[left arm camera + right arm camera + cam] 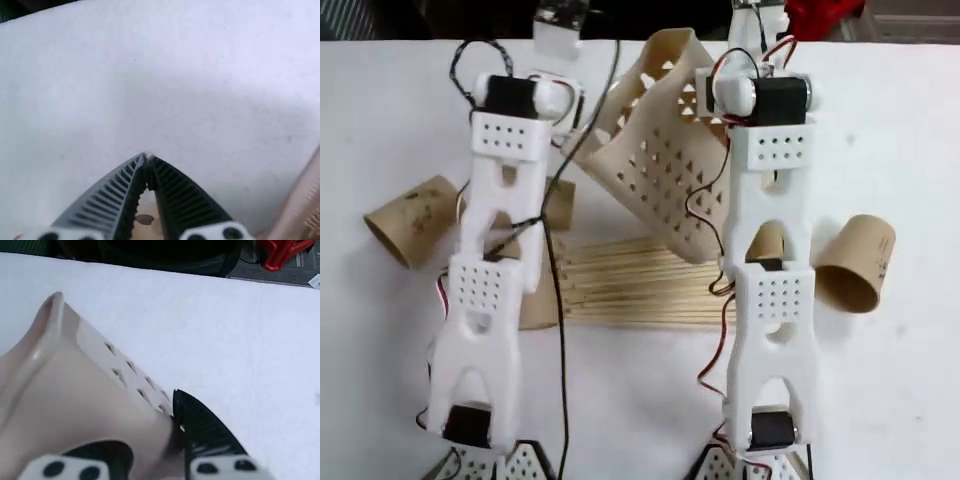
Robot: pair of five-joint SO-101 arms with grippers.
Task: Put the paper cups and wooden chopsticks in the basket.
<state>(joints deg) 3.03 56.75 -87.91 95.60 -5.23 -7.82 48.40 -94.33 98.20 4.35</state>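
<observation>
The right gripper [175, 406] is clamped on the wall of the basket [660, 170], which sits tilted near the far edge of the table [900, 150]. The left gripper [148, 160] has its jaws pressed together above the table. The wooden chopsticks [640, 282] lie heaped mid-table between the arms, with one paper cup [412, 220] toward the left edge and another [857, 262] toward the right.

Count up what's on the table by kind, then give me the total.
cups: 5, three of them partly hidden
basket: 1
chopstick pile: 1, with too many sticks to count singly
Total: 7
</observation>
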